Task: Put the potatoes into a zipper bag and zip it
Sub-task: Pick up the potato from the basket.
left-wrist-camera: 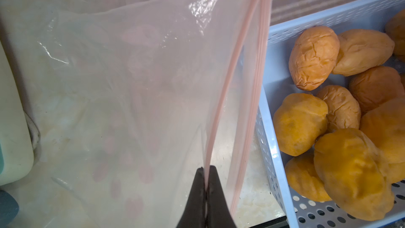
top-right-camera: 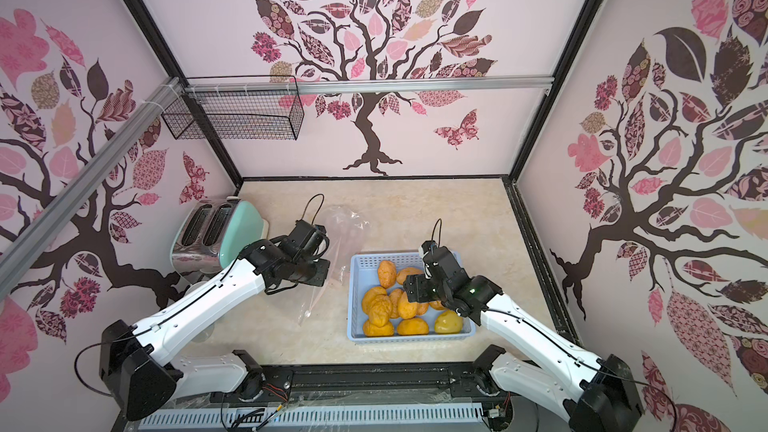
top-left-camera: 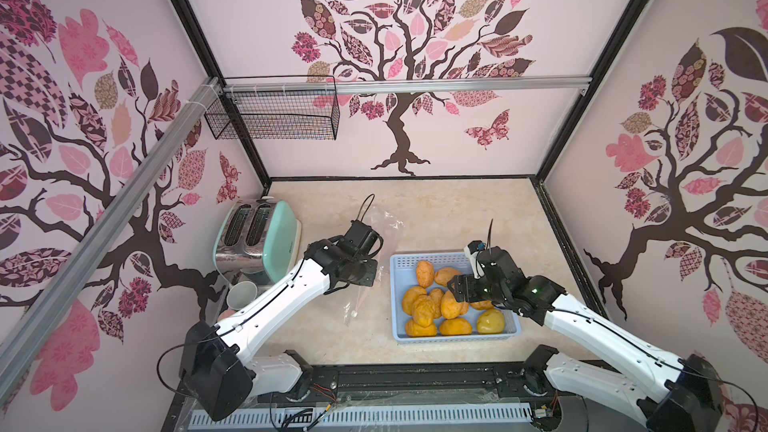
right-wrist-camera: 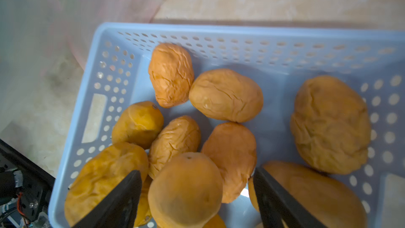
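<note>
On the pale stone-patterned table (top-left-camera: 457,209), the blue basket (top-left-camera: 424,259) sat just beside the clear zipper bag (top-left-camera: 384,222), at three o'clock from it. All the potatoes (top-left-camera: 424,309) lay heaped in the basket, and none showed in the bag. The right gripper (right-wrist-camera: 196,172), the nearer one, hung with its jaws spread wide astride one rounded potato (right-wrist-camera: 186,189), which seemingly lay lengthwise along the fingers. The left gripper (left-wrist-camera: 206,172) pinched the bag's pink zip edge, with the mouth facing the basket.

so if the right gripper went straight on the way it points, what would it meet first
Likely the rounded orange potato between its open fingers, in the blue basket; depth is unclear.
</note>
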Controlling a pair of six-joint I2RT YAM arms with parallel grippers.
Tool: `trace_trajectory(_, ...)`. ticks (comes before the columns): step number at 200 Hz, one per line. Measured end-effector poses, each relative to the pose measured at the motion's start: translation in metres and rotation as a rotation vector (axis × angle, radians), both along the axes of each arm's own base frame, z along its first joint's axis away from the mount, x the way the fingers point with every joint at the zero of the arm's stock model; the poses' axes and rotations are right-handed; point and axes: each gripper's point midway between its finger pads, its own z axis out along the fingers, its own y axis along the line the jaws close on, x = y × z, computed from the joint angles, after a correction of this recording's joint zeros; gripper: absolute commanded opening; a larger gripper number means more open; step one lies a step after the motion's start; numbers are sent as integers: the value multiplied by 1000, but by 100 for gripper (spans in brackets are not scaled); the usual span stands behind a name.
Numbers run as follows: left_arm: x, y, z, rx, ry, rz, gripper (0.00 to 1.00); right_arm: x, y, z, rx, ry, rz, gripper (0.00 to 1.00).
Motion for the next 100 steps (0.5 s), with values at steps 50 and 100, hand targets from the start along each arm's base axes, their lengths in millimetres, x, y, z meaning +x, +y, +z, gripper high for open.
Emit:
trace_trajectory(50, 0, -4, -4, -24, 1, -3, 0, -5, 11, -30, 30, 96, 10, 81)
trace_trajectory(100, 0, -5, 1, -53, -32, -5, 0, -10, 22, -38, 79, 140, 31, 72)
